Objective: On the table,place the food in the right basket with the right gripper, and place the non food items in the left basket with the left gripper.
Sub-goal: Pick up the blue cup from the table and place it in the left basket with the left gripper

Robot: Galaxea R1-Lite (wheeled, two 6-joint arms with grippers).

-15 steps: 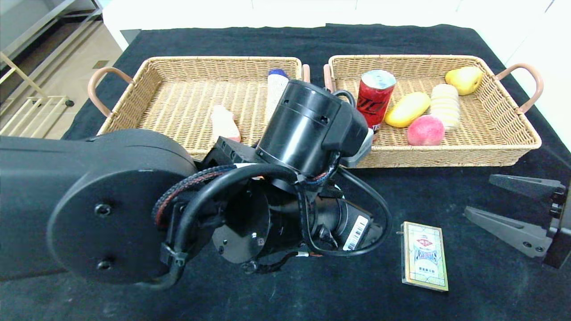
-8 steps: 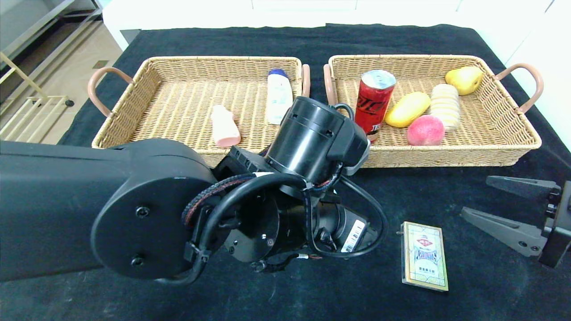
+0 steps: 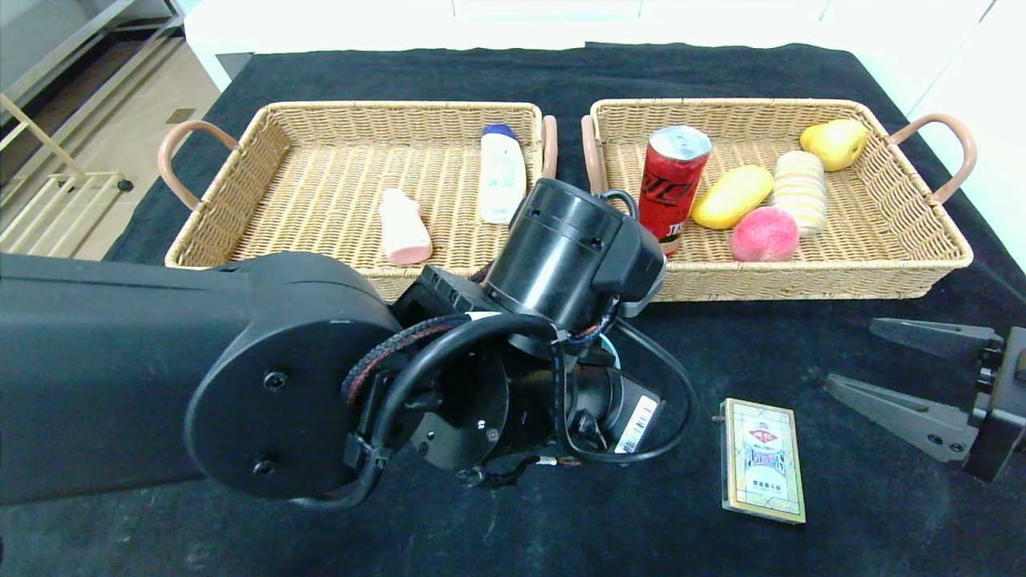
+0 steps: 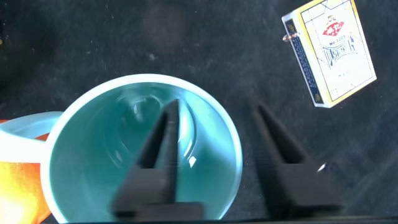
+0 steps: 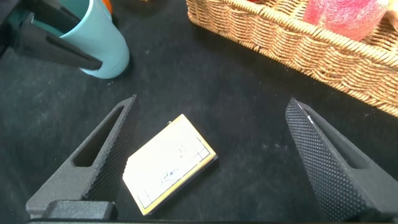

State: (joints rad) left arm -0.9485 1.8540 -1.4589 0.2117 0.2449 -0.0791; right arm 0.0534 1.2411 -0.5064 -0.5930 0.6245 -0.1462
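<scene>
A teal cup (image 4: 81, 168) stands on the black cloth; it also shows in the right wrist view (image 5: 102, 46). My left gripper (image 4: 216, 106) is open over its rim, one finger inside the cup and one outside. In the head view my left arm (image 3: 321, 377) hides the cup. A yellow-edged card box (image 3: 761, 469) lies flat at the front right, also in the left wrist view (image 4: 333, 50) and the right wrist view (image 5: 169, 163). My right gripper (image 3: 851, 353) is open and empty, hovering just right of the box (image 5: 212, 101).
The left basket (image 3: 385, 108) holds a pink bottle (image 3: 403, 227) and a white bottle (image 3: 501, 172). The right basket (image 3: 721, 104) holds a red can (image 3: 673, 176), a mango (image 3: 731, 196), a peach (image 3: 765, 234), a pale roll (image 3: 800, 192) and a pear (image 3: 835, 143). Something orange (image 4: 18, 193) lies beside the cup.
My left arm has come down and toward the front, uncovering the white bottle in the left basket. The right gripper has barely moved.
</scene>
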